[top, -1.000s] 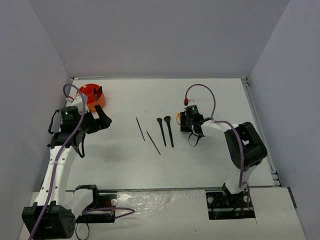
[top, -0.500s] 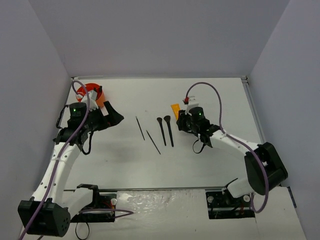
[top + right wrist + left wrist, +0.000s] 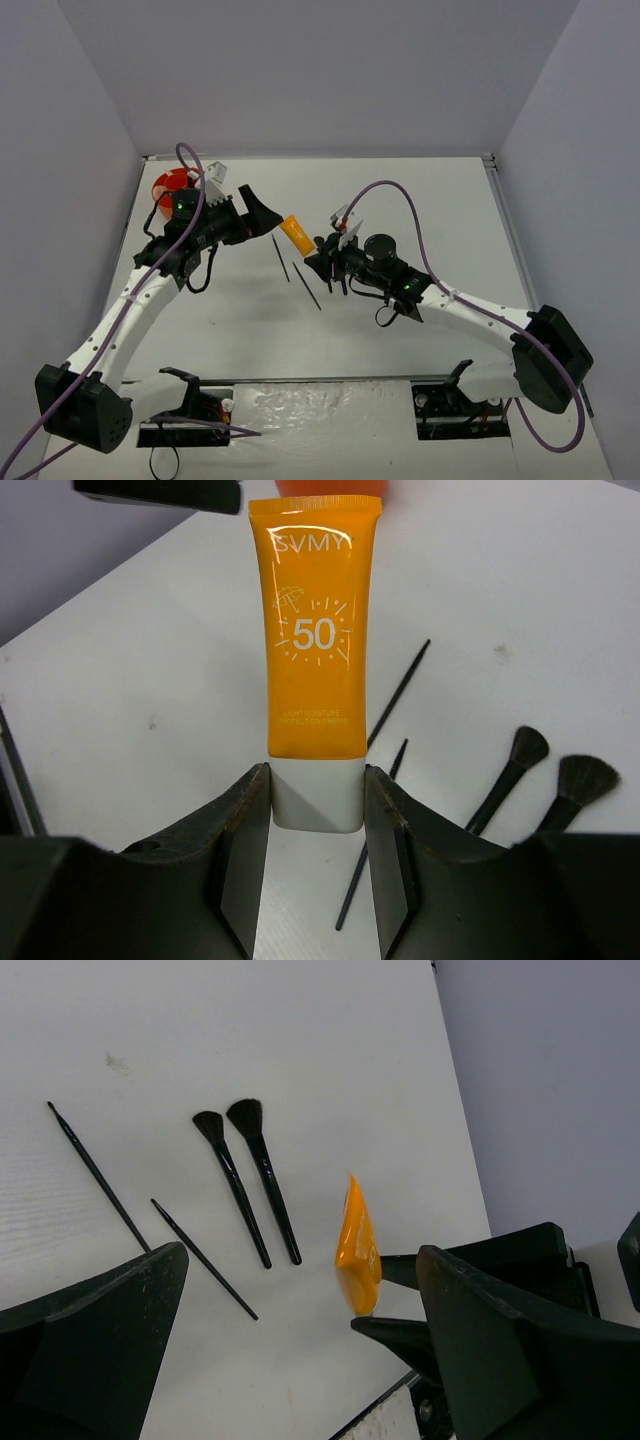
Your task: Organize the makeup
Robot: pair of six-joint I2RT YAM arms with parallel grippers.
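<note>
Pinching the white cap of the orange-white tube [image 3: 315,630] in the right gripper [image 3: 317,850], both fingers [image 3: 240,855] pressing flat against the cap's 2 sides. Holding the tube lengthwise out from the wrist, with the orange body and crimped end pointing away, toward the left gripper [image 3: 262,222]. Showing, in the left wrist view, the same tube nearly end-on with the crimped end foremost and the capped end behind in the right gripper's clamp; not telling whether lifted off the table [image 3: 430,200] or resting on it. Spreading wide and gripping nothing at the left gripper, with the tube's crimped end just beyond the gap between the 2 jaws, near them and showing no contact in the left wrist view. Lying on the table past the tube: 2 thin black pencils [image 3: 98,1175], apart from each other and roughly parallel, and beside them 2 black brushes [image 3: 265,1175], close together with bristles pointing the same way. Sitting well apart from all of this, behind the left arm at the table's far left: the orange round holder [image 3: 168,186].
</note>
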